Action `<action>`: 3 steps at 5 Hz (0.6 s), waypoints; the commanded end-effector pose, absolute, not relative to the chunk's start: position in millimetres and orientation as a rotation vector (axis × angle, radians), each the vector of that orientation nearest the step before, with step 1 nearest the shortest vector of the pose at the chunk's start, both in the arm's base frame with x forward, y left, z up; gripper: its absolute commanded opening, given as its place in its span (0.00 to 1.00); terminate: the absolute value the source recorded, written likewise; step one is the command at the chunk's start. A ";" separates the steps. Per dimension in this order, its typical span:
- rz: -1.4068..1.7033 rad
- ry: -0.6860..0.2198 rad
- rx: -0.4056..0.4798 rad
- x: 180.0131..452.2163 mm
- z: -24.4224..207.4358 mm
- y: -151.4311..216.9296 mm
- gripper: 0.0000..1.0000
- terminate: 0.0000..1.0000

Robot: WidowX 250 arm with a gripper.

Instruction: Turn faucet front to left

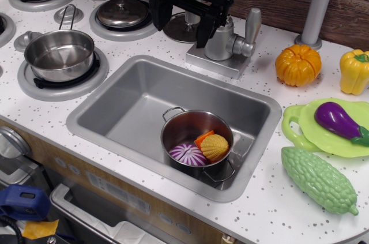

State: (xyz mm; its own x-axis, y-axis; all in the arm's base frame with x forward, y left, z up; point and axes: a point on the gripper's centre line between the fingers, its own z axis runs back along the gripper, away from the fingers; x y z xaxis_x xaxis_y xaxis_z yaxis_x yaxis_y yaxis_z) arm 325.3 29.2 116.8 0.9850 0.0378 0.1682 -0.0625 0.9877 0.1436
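Behind the sink [115, 118], on the speckled counter's back edge, stands the faucet [226, 42]: square base plate, stubby silver body, paddle lever pointing up on its right side. Its thin spout pipe rises at the top of the frame and is largely hidden by the arm.

The gripper [181, 22] hangs at the faucet's left side, its 2 black fingers spread wide and pointing down. The right finger [206, 29] appears to sit against or just beside the faucet body; contact cannot be confirmed. The left finger hangs over the counter, gripping nothing.

Assessment: the step in hand appears to be the approach, placing the fingers about the spout. The spout's heading cannot be read, so progress is undetermined.

Next move, in my judgement: engage the spout pipe, not the lever, then sweep it left, holding clear of the lidded pot [122, 12] behind.
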 end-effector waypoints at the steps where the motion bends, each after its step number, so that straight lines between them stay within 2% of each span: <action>1: 0.058 -0.344 0.178 340.4 153.4 36.1 1.00 0.00; 2: 0.040 -0.423 0.196 343.7 152.1 39.6 1.00 0.00; 3: 0.034 -0.456 0.203 351.9 153.0 42.8 1.00 0.00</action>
State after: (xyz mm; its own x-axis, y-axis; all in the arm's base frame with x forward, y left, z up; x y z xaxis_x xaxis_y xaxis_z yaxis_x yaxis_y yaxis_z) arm 350.1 41.4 133.0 0.9204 -0.0156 0.3907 -0.0617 0.9809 0.1847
